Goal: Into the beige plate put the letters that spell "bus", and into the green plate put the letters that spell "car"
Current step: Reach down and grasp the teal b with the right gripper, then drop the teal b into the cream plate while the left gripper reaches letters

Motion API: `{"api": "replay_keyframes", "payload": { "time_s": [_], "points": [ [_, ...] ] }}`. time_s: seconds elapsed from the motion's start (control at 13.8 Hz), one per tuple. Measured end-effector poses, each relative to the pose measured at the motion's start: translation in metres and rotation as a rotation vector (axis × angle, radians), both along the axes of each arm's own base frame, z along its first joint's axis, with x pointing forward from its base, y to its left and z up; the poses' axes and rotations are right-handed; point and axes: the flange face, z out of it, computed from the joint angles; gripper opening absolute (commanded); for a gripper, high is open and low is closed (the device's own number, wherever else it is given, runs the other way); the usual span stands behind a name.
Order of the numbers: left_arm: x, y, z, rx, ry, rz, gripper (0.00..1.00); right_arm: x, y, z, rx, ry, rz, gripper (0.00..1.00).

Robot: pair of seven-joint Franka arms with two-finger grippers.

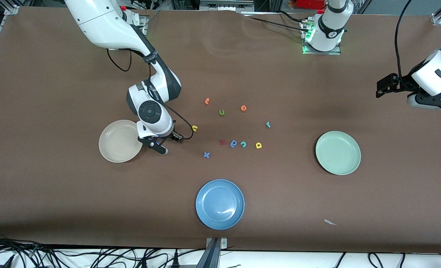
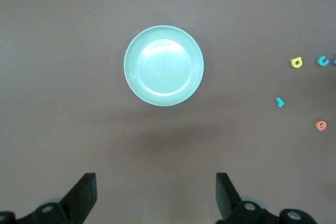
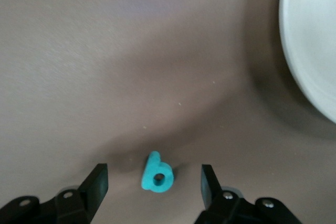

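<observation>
Brown matting covers the tabletop (image 1: pixel 57 193), with 3 round plates on it. The plain cream-beige plate (image 1: pixel 118 143) lies toward the right arm's end, the pale mint-green plate (image 1: pixel 338 152) toward the left arm's end, and a blue plate (image 1: pixel 219 204) sits between them, nearer the front camera.

The right hand (image 3: pixel 152 182) is low over the tabletop just beside the beige plate, its 2 fingers (image 3: pixel 97 182) spread on either side of the small teal foam letter b (image 3: pixel 157 173), not touching it. That letter lies flat on the matting, apart from the plate's rim.

The left hand (image 2: pixel 155 192) waits in the air with its fingers wide apart and nothing between them, at the left arm's end of the tabletop.

Both plates hold nothing. The small yellow foam u (image 1: pixel 195 128) lies near the right hand. The teal c (image 1: pixel 243 144) and yellow a (image 1: pixel 258 145) lie in a row with a darker blue round letter (image 1: pixel 234 143), and the teal r (image 1: pixel 268 124) lies farther from the camera. I cannot find the yellow s.
</observation>
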Motion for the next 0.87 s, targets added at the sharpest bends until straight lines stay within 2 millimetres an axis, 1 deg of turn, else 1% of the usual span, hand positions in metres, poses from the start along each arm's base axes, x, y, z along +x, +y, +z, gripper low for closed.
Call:
{"api": "replay_keyframes", "payload": {
  "time_s": [0.15,0.22,0.36,0.44,0.51,0.65,0.8,0.87],
  "points": [
    [0.003,0.000,-0.008,0.000,0.012,0.000,1.00,-0.006,0.000,-0.006,-0.005,0.008,-0.005,0.63],
    [0.006,0.000,-0.013,0.001,0.017,0.000,1.00,-0.008,0.001,-0.008,-0.005,0.007,-0.009,0.55],
    [0.016,-0.001,-0.032,0.002,0.035,0.009,1.00,-0.010,0.001,-0.011,-0.004,0.004,-0.014,0.30],
    [0.021,-0.002,-0.044,0.002,0.049,0.014,1.00,-0.010,0.002,-0.010,-0.001,-0.001,-0.013,0.19],
    [0.025,-0.004,-0.056,0.002,0.069,0.015,1.00,-0.010,0.003,-0.009,0.001,-0.004,-0.013,0.11],
    [0.036,-0.015,-0.081,-0.008,0.084,0.005,1.00,-0.009,0.003,-0.007,0.002,-0.006,-0.013,0.09],
    [0.046,-0.042,-0.103,-0.038,0.079,0.003,1.00,-0.007,0.001,-0.001,-0.001,-0.007,-0.014,0.09],
    [0.050,-0.061,-0.117,-0.043,0.083,0.007,1.00,-0.005,-0.002,0.007,-0.008,-0.003,-0.008,0.09]
  ]
}}
